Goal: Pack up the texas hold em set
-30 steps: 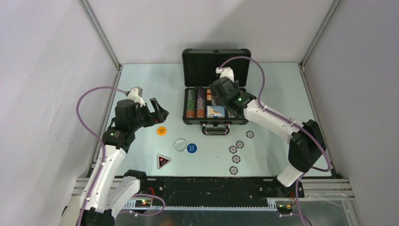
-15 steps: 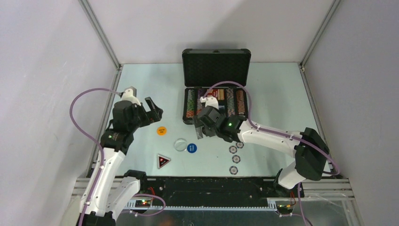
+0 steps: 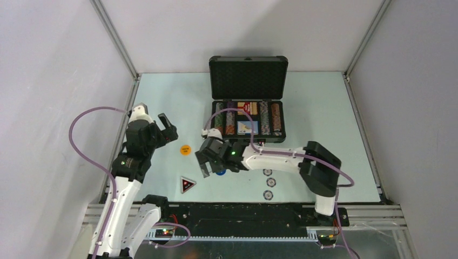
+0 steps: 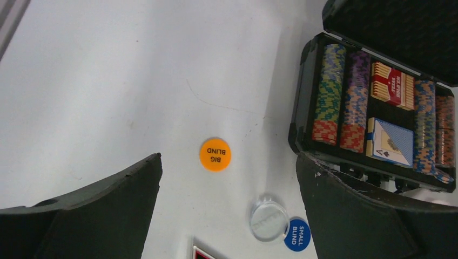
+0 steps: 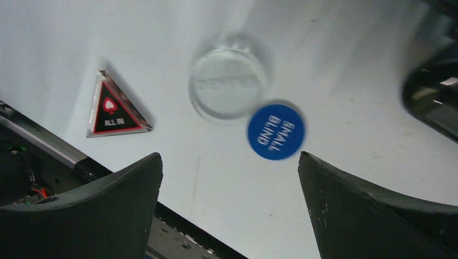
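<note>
The dark briefcase (image 3: 248, 73) lies open at the back, with rows of striped chips (image 4: 330, 91), a red card box (image 4: 393, 89) and a blue deck (image 4: 390, 143) in its tray. An orange "big blind" button (image 4: 215, 155), a clear round button (image 5: 228, 82), a blue "small blind" button (image 5: 276, 131) and the dark triangular "all in" marker (image 5: 114, 110) lie on the table. My right gripper (image 5: 229, 155) hovers open just above the blue button, holding nothing. Left of the orange button (image 3: 185, 150), my left gripper (image 3: 168, 125) stands open and empty.
Three loose striped chips (image 3: 270, 182) lie on the table right of my right gripper (image 3: 204, 163). The right forearm (image 3: 270, 157) stretches across in front of the briefcase. The black rail (image 3: 243, 213) runs along the near edge.
My right arm has swung from over the briefcase tray down and left to the buttons, its jaws opening wide. The left gripper has drifted slightly left.
</note>
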### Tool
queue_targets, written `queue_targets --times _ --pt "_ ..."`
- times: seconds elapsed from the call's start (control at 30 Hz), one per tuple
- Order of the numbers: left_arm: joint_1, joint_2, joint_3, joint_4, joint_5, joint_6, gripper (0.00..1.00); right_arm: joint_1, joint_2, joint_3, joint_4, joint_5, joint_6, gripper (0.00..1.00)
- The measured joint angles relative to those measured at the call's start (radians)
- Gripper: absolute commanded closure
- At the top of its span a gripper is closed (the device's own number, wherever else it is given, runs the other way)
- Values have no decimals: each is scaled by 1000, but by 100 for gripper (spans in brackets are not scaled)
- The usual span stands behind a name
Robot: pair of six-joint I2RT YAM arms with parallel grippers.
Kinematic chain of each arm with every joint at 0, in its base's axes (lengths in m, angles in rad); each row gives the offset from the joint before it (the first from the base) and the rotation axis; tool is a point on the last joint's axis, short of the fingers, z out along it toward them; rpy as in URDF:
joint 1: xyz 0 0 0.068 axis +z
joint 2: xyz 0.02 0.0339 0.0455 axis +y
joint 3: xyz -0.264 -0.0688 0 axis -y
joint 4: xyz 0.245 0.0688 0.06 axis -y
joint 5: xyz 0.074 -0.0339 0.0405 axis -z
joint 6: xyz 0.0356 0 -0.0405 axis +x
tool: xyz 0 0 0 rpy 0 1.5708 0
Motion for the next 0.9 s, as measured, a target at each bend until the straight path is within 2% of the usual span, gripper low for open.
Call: queue_targets --times 0.2,0.4,0.9 --pt "1 -8 0 -13 -23 -1 2 53 146 163 -31 1 -14 2" --pt "1 -9 0 -13 -23 4 2 45 219 264 -51 7 -53 5" --pt "1 -58 -15 -19 -46 30 2 -7 324 281 -81 23 -117 8"
